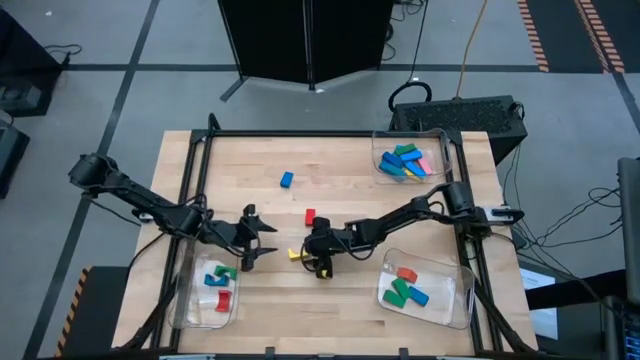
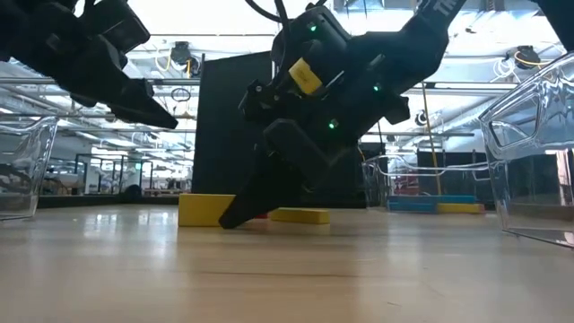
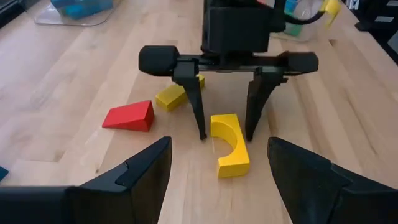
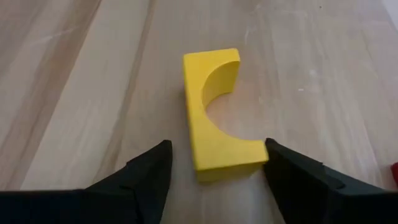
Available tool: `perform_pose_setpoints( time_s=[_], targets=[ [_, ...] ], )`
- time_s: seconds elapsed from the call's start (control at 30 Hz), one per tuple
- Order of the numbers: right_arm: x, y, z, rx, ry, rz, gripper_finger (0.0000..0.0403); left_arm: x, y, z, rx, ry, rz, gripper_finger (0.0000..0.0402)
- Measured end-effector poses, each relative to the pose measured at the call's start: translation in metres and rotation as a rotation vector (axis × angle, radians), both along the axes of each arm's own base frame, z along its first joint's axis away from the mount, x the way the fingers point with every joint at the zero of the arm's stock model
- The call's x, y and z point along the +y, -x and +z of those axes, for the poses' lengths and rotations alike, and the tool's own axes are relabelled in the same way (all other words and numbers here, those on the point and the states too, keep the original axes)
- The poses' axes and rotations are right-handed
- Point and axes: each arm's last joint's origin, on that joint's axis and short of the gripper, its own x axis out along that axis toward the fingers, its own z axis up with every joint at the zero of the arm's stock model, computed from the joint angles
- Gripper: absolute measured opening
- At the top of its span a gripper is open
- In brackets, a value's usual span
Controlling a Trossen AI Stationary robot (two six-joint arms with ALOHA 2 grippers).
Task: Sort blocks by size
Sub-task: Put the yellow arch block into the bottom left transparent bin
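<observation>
Yellow arch block point(image 4: 214, 118): lay flat on the bare wood near the table's middle, directly beneath the right gripper point(image 3: 225, 134), between its two fingers.
Long axis: ran roughly with the right gripper's line of sight in its wrist view, so the fingers stood either side of the block's short width; the curved cut-out faced one finger, the straight back the other.
Right gripper: fingers parted wider than the block, tips down at the wood beside it, not yet pressing its sides as far as I could see; nothing held.
Nearer arm: the right, plainly; its fingers straddled the block.
Left gripper point(image 1: 262, 238): hung a little way off, facing the block, fingers spread wide and empty.
Neighbours: a red wedge point(image 3: 129, 116) and a second yellow block point(image 3: 172, 96) lay just beyond, apart from the arch; a blue block point(image 1: 287, 180) sat further up the table.
Trays: three clear trays point(image 1: 455, 310) at the table's edges already held mixed blocks.
Next move, my guess: a straight squeeze across the short width should catch it.
</observation>
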Motion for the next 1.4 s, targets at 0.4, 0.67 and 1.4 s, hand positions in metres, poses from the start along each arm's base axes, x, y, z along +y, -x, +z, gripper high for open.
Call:
perform_pose_setpoints(
  time_s=[0.4, 0.67, 1.4],
  targets=[
    [-0.004, -0.001, 0.001, 0.002, -0.039, -0.018, 0.0114, 0.0, 0.001, -0.002, 0.008, -0.015, -0.027, 0.0264],
    [-0.003, -0.002, 0.011, -0.044, -0.024, -0.014, 0.0128, -0.001, 0.001, -0.002, 0.018, 0.006, -0.066, 0.0264],
    [0.016, -0.004, 0.041, -0.243, 0.169, -0.072, 0.0126, -0.002, 0.0, 0.001, -0.015, 0.096, -0.022, 0.0265]
  ],
)
